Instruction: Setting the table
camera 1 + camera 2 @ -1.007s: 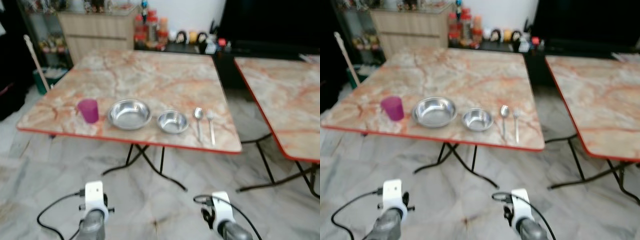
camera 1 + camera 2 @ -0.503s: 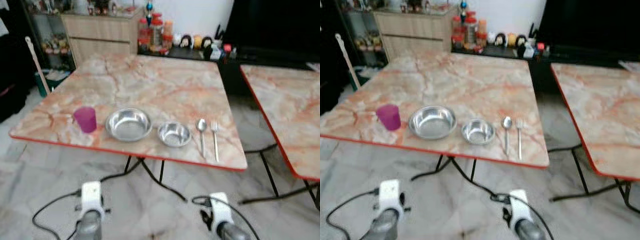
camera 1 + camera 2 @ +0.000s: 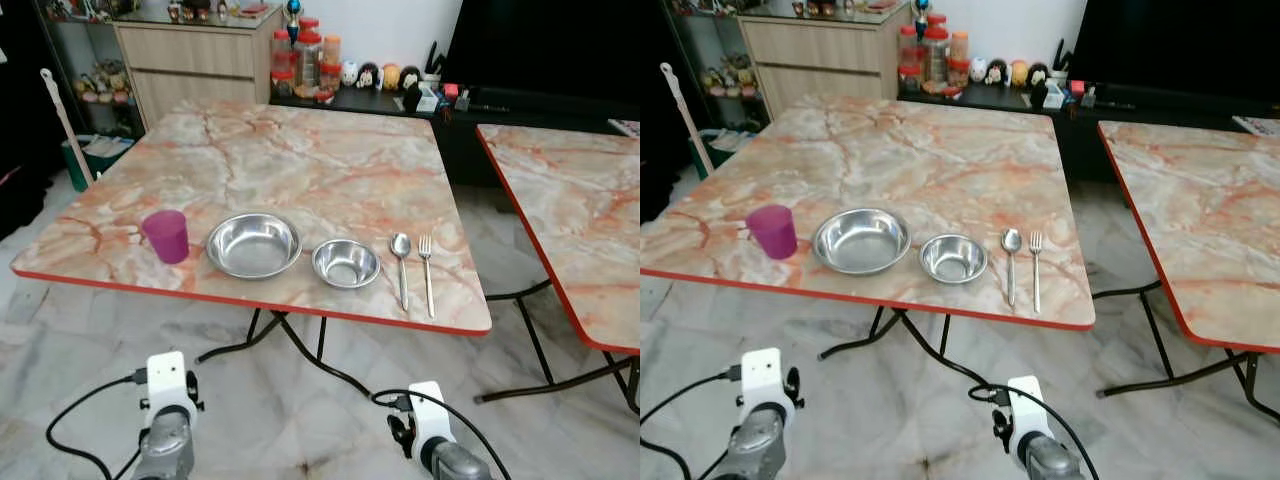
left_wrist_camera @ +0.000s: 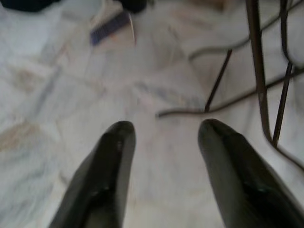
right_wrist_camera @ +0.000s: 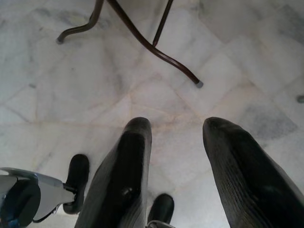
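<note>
On the marble-patterned table (image 3: pixel 300 150), along its near edge, stand a purple cup (image 3: pixel 166 236), a large steel bowl (image 3: pixel 254 244), a small steel bowl (image 3: pixel 346 263), a spoon (image 3: pixel 401 262) and a fork (image 3: pixel 427 270), in that order from left to right. Both arms hang low in front of the table, above the floor. My left gripper (image 4: pixel 164 130) is open with nothing between its fingers. My right gripper (image 5: pixel 175 128) is open too, over bare tiles.
A second marble-patterned table (image 3: pixel 580 200) stands to the right with a gap between the two. Folding table legs (image 5: pixel 142 38) cross under the near edge. A cabinet (image 3: pixel 190 50) and a low shelf with jars (image 3: pixel 310 60) line the back wall. A broom (image 3: pixel 65 120) leans at the left.
The camera has come closer to the table and steadied, so the picture is sharper. The dishes and cutlery have not moved. Both arms still hang low.
</note>
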Robot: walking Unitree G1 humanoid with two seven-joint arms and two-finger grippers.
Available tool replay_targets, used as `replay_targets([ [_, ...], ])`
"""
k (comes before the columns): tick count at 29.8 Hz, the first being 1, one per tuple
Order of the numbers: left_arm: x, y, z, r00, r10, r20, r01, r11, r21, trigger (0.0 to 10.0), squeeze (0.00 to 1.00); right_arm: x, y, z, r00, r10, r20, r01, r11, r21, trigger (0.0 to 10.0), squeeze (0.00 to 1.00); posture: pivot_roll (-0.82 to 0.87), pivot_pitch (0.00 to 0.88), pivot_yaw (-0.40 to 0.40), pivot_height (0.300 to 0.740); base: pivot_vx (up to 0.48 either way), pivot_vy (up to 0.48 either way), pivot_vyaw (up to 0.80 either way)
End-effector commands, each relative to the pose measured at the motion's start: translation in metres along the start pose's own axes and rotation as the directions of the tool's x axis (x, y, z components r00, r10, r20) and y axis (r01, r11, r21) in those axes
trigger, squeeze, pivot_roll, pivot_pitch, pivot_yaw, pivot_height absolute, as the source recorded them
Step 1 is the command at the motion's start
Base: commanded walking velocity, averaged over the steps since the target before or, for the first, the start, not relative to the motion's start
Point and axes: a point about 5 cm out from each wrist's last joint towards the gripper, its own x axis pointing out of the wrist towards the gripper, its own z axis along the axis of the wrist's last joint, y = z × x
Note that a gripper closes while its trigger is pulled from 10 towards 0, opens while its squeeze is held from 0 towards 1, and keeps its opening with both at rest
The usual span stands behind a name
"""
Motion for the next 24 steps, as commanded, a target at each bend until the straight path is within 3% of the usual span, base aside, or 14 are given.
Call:
replay_targets([
  [1,0.001,-0.003,0.011,0.998,-0.014,0.067,0.016,0.999,-0.029,10.0,1.00,0.000,-0.003,0.001,1.000,-0.013,0.000,0.013,1.000,0.000,10.0,0.00,0.08,0.000,-0.057,0.732,0.000,0.000,0.00],
  [6,0.002,0.002,0.042,0.970,0.012,0.243,0.002,0.998,-0.057,10.0,1.00,-0.001,-0.003,-0.001,1.000,-0.017,-0.003,0.017,1.000,-0.002,10.0,0.00,0.09,0.000,-0.054,0.732,0.000,0.000,0.00],
  [14,-0.004,0.007,0.071,0.924,0.055,0.378,-0.033,0.997,-0.065,10.0,1.00,-0.001,-0.002,-0.003,1.000,-0.013,-0.008,0.013,1.000,-0.006,10.0,0.00,0.11,0.000,-0.053,0.732,0.000,0.000,0.00],
  [15,-0.007,0.006,0.079,0.910,0.058,0.411,-0.031,0.997,-0.072,10.0,0.00,-0.001,-0.001,-0.003,1.000,-0.012,-0.009,0.011,1.000,-0.008,10.0,0.00,0.11,0.000,-0.052,0.732,0.000,0.000,0.00],
  [17,-0.009,0.006,0.081,0.906,0.059,0.420,-0.031,0.997,-0.072,10.0,0.00,-0.001,-0.001,-0.003,1.000,-0.011,-0.009,0.011,1.000,-0.008,10.0,0.00,0.11,0.000,-0.052,0.732,0.000,0.000,0.00],
  [22,-0.013,-0.011,0.100,0.900,-0.037,0.434,0.091,0.990,-0.105,10.0,0.00,-0.001,-0.002,-0.003,1.000,-0.015,-0.011,0.015,1.000,-0.019,10.0,0.00,0.12,0.000,-0.061,0.732,0.000,0.000,0.00],
  [24,-0.012,-0.028,0.103,0.894,-0.133,0.428,0.191,0.977,-0.095,10.0,0.00,-0.001,-0.002,-0.003,1.000,-0.011,-0.012,0.011,1.000,-0.024,10.0,0.00,0.12,0.000,-0.060,0.732,0.000,0.000,0.00],
])
